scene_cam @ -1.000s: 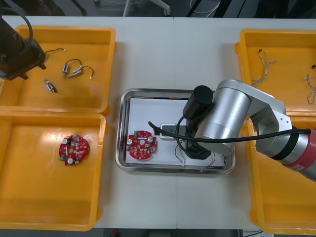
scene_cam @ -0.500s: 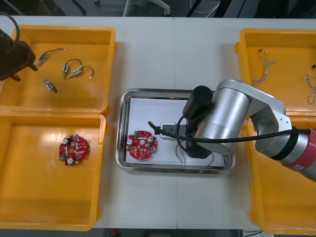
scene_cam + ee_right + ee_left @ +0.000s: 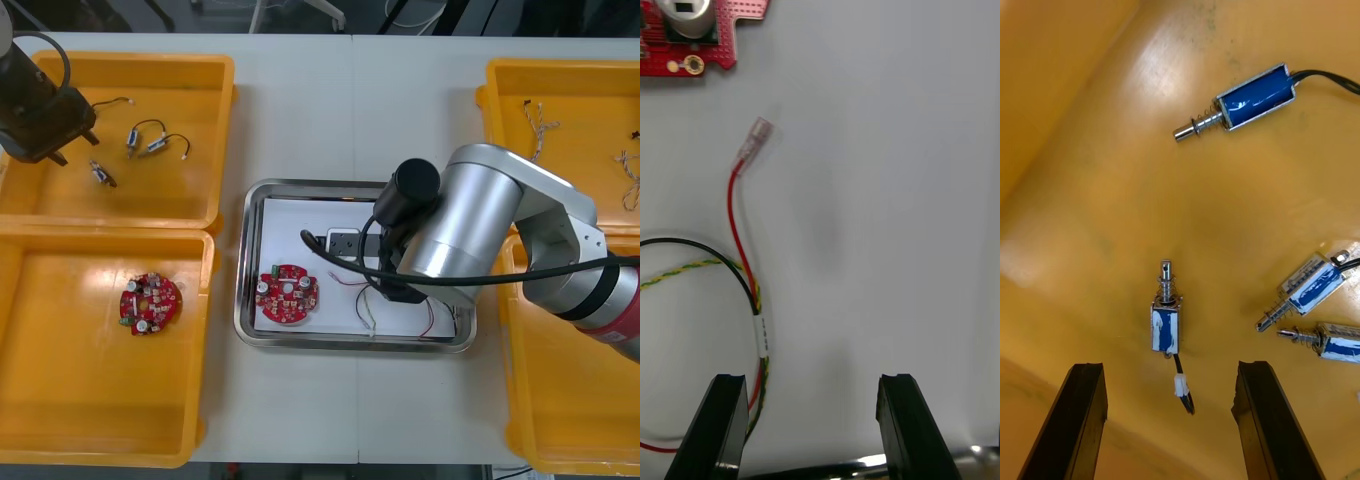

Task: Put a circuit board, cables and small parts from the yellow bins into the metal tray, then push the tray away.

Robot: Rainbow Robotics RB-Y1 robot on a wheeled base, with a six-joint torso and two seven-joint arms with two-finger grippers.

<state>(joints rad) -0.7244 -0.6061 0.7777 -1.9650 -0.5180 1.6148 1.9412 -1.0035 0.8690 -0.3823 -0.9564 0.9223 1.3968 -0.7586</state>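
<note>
Presently, left claw (image 3: 1169,367) open above small metal parts (image 3: 1166,322) in far left yellow bin (image 3: 215,130), right claw (image 3: 811,379) open over red and yellow cable (image 3: 760,330) lying in metal tray (image 3: 243,270), circuit board (image 3: 288,295) alongside.

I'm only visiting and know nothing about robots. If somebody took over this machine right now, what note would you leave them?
Left pincer: open, holding nothing, poised above the small metal parts in the far left yellow bin.
Right pincer: open, holding nothing, low over the metal tray.
Done: a circuit board and a red and yellow cable lie in the tray.
Spare: another circuit board in the near left bin; more cables in the far right bin.
Left: put small metal parts in the tray, then push it away.
</note>
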